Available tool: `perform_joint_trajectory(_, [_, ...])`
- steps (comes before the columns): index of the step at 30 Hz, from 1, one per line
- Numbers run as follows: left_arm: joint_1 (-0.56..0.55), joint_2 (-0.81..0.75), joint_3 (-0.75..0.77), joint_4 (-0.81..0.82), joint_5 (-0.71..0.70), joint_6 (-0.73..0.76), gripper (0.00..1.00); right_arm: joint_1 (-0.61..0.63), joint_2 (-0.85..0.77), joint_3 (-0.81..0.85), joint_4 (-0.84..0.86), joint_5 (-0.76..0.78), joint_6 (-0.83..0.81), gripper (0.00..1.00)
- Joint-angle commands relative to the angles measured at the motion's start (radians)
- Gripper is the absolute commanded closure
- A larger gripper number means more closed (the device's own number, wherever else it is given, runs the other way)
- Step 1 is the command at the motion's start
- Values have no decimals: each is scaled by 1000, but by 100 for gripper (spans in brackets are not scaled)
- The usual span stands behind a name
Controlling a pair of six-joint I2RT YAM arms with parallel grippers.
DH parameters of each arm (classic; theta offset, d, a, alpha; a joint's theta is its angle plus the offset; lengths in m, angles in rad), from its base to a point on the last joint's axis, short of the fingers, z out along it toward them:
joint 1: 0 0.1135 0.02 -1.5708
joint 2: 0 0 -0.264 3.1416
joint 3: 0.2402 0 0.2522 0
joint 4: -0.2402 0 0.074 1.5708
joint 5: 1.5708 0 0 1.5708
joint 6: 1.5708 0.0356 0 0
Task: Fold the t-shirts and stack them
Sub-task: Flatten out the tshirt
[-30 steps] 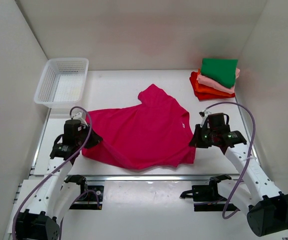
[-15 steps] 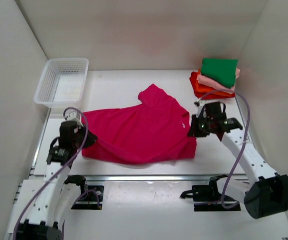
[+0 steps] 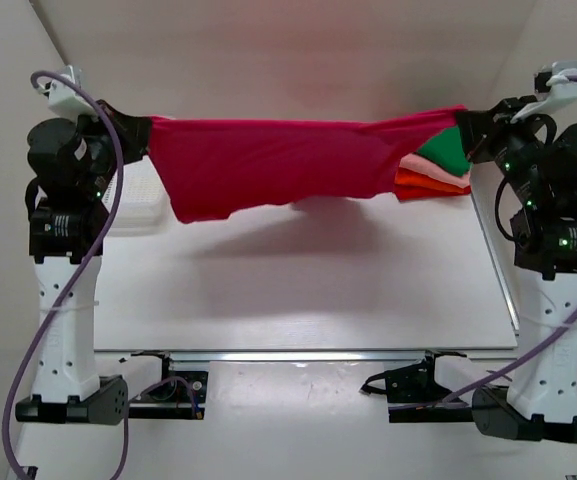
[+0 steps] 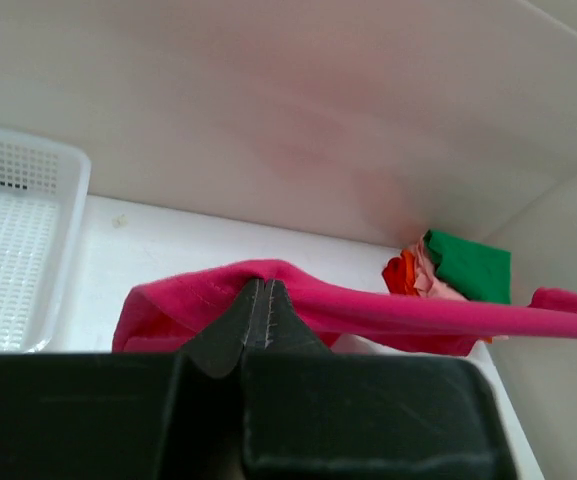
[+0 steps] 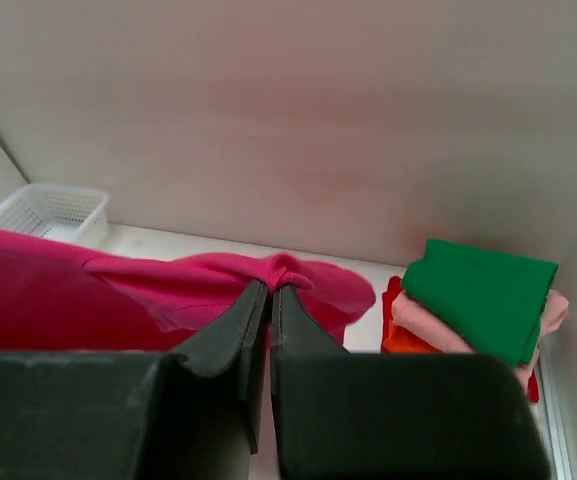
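Left pincer (image 3: 144, 131), right pincer (image 3: 465, 126) high, clamped.

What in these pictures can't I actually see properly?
White plastic mesh basket: top view, mostly behind the hanging magenta-pink t-shirt and the left arm; left wrist view cuts it off.
Stack of folded t-shirts: top view, left part covered by that t-shirt.
How far the t-shirt hangs: wrist views, blocked by the left gripper and right gripper.

White lower links, black motor housings and black bases make up the left arm (image 3: 65, 300) and right arm (image 3: 553, 320), each trailed by a lavender cable (image 3: 115, 185), with green lights (image 3: 565, 240) at frame right and matte-black wedges forming the left gripper (image 4: 260, 283) and right gripper (image 5: 270, 287)
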Motion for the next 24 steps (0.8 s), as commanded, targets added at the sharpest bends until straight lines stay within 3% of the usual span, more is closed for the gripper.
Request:
perform_joint_trajectory(1, [8,-56,-153,-68,21,10,100,43,-18,-88,-68,8,-25,100])
perform_joint_trajectory(4, [-23,-199,-405,-11,61,-28,100,46,-93,-262,-105,-34,42,100])
perform_joint_trajectory(5, [-44,-269,-553,13,75,-65,100,107,-127,-420,-145,-35,93,100])
perform_joint_trajectory(6, [-57,-335,-699,21,87,-80,100,130,-160,-473,-160,-26,108,100])
perform_joint_trajectory(10, [-123,-506,-1016,9,66,-114,100,319,-276,-803,-272,89,259,100])
perform_joint_trajectory(11, [-132,-540,-1033,-17,45,-107,100,328,-297,-836,-298,124,285,93])
perform_joint_trajectory(12, [-127,-555,-1064,-26,40,-93,100,327,-303,-894,-315,114,290,67])
perform_joint_trajectory(13, [-118,-562,-1075,-43,48,-78,100,305,-306,-937,-328,95,287,53])
perform_joint_trajectory(14, [-121,-565,-1079,-52,42,-76,100,292,-314,-952,-325,91,282,33])
perform_joint_trajectory(16, [-117,-554,-1076,-49,32,-70,100,224,-333,-969,-320,77,259,12])
perform_joint_trajectory(17, [-120,-539,-1073,-40,38,-67,100,215,-333,-963,-320,72,250,8])
perform_joint_trajectory(19, [-103,-523,-1078,-23,66,-67,100,179,-302,-939,-311,74,210,17])
perform_joint_trajectory(20, [-106,-516,-1072,-19,69,-71,100,192,-294,-936,-303,87,202,25])
perform_joint_trajectory(24, [-120,-511,-1091,0,66,-81,100,280,-218,-972,-254,127,208,39])
